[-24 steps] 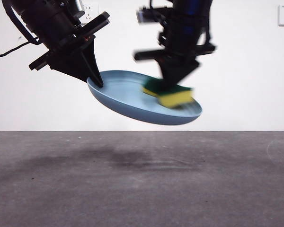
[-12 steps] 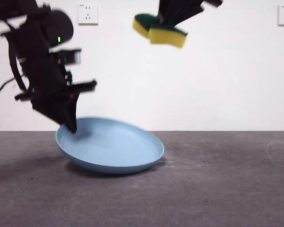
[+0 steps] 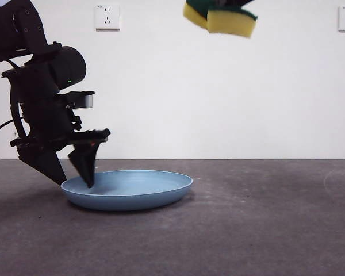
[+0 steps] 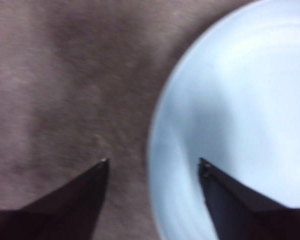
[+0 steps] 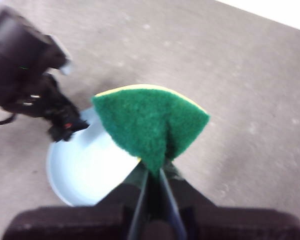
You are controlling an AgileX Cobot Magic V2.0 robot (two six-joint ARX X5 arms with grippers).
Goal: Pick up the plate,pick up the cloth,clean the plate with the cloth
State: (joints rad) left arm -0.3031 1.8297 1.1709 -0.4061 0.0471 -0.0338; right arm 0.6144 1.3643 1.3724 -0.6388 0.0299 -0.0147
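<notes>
The plate (image 3: 129, 190) lay flat on the table (image 3: 247, 230). The left gripper (image 3: 75, 175) straddled its rim with jaws apart, gripping nothing. High above the plate, the right gripper (image 5: 152, 170) pinched the sponge (image 3: 221, 16). A careless withdrawal could snag the rim and tip the plate.

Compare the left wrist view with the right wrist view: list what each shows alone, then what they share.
Only the left wrist view shows the left claw from its own camera: its jaws are open and straddle the plate's rim, one over the table, one over the plate's inside.

Only the right wrist view shows the sponge, green side up, pinched in the right claw, and the left arm's dark body at the plate's edge.

Both show the light-blue plate and the grey table.
</notes>
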